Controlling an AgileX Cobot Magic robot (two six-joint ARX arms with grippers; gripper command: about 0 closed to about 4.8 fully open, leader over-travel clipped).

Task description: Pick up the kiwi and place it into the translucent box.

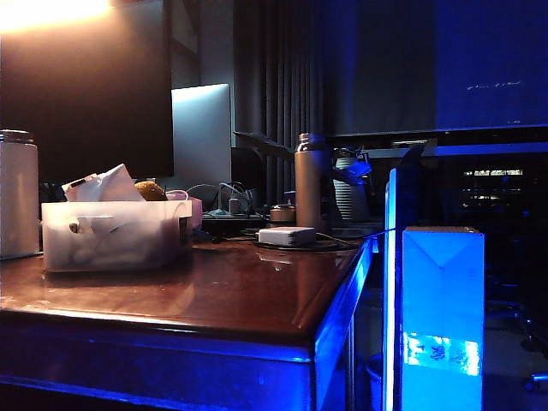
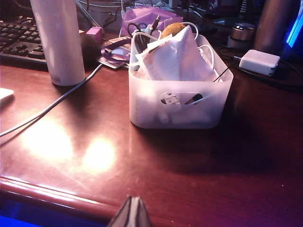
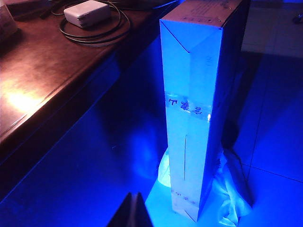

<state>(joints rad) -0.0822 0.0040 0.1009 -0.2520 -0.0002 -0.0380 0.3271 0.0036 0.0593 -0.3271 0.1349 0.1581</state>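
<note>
Two grippers sit low and away from the work, neither holding anything. From the left wrist camera, the left gripper (image 2: pixel 131 211) hangs just off the near edge of the counter (image 2: pixel 199 179), its dark fingers (image 2: pixel 137 215) pressed together into one point. The right gripper (image 3: pixel 132 209) is off the counter's right side, above the blue-lit floor (image 3: pixel 85 161), with its fingers likewise closed tight, near a tall glowing blue carton (image 3: pixel 201 94) standing on the floor. On the left part of the counter stands the translucent box (image 1: pixel 116 235), a frosted tub stuffed with crumpled white paper (image 2: pixel 176 59) and a white cord. The kiwi (image 2: pixel 172 29) rests at the far side of that box, its brown top showing above the paper; in the exterior view it peeks over the rim. A tall white cylinder (image 2: pixel 59 40) stands left of the box, and a white power adapter (image 2: pixel 258 62) lies on its coiled cable to the far right.
</note>
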